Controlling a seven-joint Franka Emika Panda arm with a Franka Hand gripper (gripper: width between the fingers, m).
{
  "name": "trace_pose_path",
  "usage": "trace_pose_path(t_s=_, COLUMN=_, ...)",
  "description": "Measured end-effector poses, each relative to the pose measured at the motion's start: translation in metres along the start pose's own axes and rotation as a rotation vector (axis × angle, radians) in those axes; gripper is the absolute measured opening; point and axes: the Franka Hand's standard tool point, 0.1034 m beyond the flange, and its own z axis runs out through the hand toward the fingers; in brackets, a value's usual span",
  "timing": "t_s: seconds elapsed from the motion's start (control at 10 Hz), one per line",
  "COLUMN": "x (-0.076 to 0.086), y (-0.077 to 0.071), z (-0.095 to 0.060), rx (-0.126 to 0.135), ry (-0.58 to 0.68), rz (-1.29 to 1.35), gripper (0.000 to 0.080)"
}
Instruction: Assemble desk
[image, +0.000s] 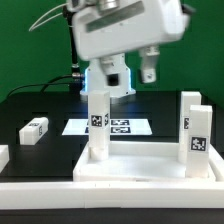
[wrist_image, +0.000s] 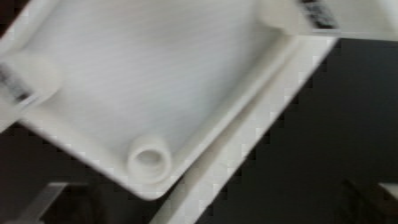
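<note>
The desk top (image: 150, 166) lies flat below and in front of the gripper (image: 131, 78), with three legs (image: 98, 124) standing upright in its corners. A loose leg (image: 34, 128) lies well off toward the exterior view's left. The gripper hangs raised above the desk top, pointing down, fingers apart and holding nothing.

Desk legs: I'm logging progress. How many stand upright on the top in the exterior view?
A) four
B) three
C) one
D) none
B: three tagged legs stand upright on the desk top; another leg lies loose on the table.
</note>
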Motion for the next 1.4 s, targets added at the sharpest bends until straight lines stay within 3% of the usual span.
trace_pose_path(t_s=0.1, x=0.007, y=0.028, z=-0.006, rx=-0.005, ry=-0.001, rz=-0.103, gripper=0.0649)
trace_pose_path(t_s=0.4, x=0.031, y=0.085, z=-0.002, rx=-0.028, ry=0.017, rz=-0.418, gripper=0.0649)
trace_pose_path(t_s=0.8, x=0.029, y=0.089, z=0.003, rx=-0.042, ry=-0.009, rz=-0.515, gripper=0.0649)
trace_pose_path(t_s=0.9, x=0.030, y=0.103, z=0.014, rx=-0.065, ry=-0.025, rz=-0.520, gripper=0.0649)
trace_pose_path(t_s=1.0, x=0.026, y=0.119, z=0.021, rx=-0.091, ry=-0.128, rz=-0.538, gripper=0.0649)
trace_pose_path(t_s=1.2, x=0.048, y=0.151, z=0.030, rx=-0.160, ry=-0.269, rz=-0.589, gripper=0.0649)
trace_pose_path(t_s=1.3, x=0.048, y=0.162, z=0.035, rx=-0.191, ry=-0.371, rz=-0.586, gripper=0.0649)
trace_pose_path(t_s=1.4, x=0.050, y=0.163, z=0.036, rx=-0.205, ry=-0.429, rz=-0.581, gripper=0.0649)
